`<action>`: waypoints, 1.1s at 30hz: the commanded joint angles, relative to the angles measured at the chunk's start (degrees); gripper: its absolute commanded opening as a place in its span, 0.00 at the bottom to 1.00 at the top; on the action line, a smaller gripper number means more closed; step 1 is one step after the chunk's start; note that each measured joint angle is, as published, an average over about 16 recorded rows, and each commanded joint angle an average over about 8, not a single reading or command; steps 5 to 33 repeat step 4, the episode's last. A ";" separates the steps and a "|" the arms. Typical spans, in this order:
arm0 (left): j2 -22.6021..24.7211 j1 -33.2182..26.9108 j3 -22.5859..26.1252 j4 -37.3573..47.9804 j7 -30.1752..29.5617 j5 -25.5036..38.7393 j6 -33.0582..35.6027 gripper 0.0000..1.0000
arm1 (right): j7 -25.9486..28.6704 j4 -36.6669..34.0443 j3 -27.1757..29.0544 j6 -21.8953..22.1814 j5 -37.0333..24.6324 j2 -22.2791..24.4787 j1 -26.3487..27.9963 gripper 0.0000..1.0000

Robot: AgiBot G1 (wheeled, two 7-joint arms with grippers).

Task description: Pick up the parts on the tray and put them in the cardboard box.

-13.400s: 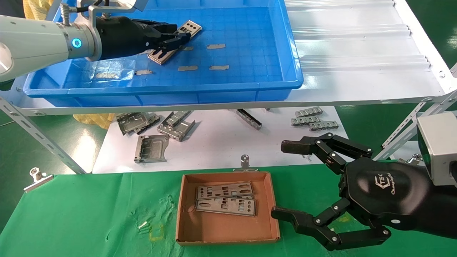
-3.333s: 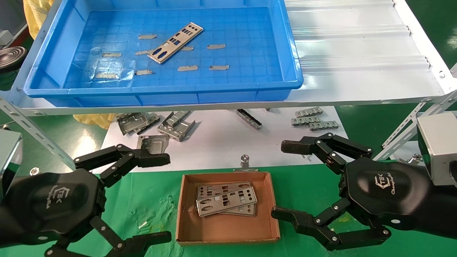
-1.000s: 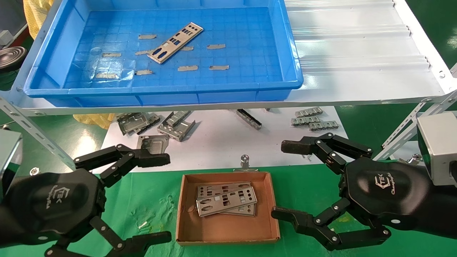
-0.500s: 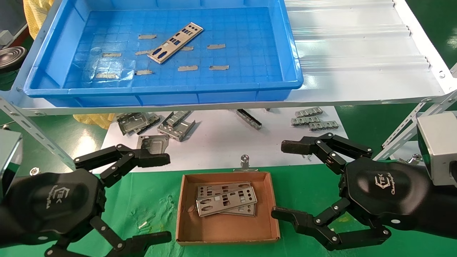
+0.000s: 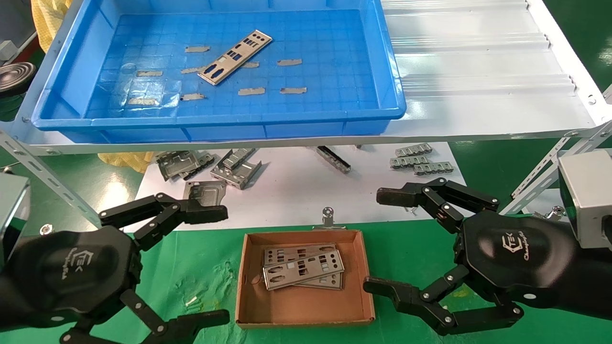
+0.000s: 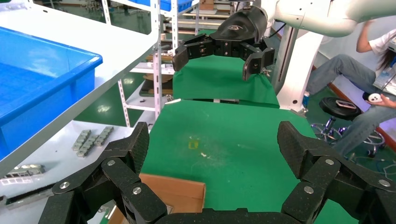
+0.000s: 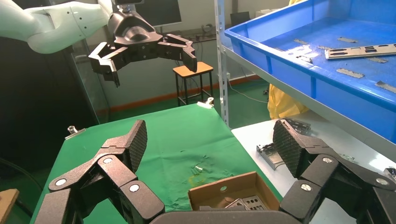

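Diagonally on the blue tray [image 5: 392, 102] lies one punched silver part [image 5: 235, 57]; both end effectors [image 5: 217, 263] [image 5: 373, 241] gape empty.

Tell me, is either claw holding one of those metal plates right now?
No. The left claw and right claw both hang open and empty beside the cardboard box. One part lies in the tray.

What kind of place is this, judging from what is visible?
Probably a factory-style robot training or test workstation. A blue tray sits on a metal rack shelf, stamped metal brackets lie below it, and more racks plus a seated person appear behind.
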 commanded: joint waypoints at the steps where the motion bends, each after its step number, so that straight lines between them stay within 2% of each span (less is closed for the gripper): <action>1: 0.00 0.00 0.00 0.00 0.00 0.00 0.00 1.00 | 0.00 0.00 0.00 0.00 0.00 0.00 0.00 1.00; 33: 0.00 0.00 0.00 0.00 0.00 0.00 0.00 1.00 | 0.00 0.00 0.00 0.00 0.00 0.00 0.00 1.00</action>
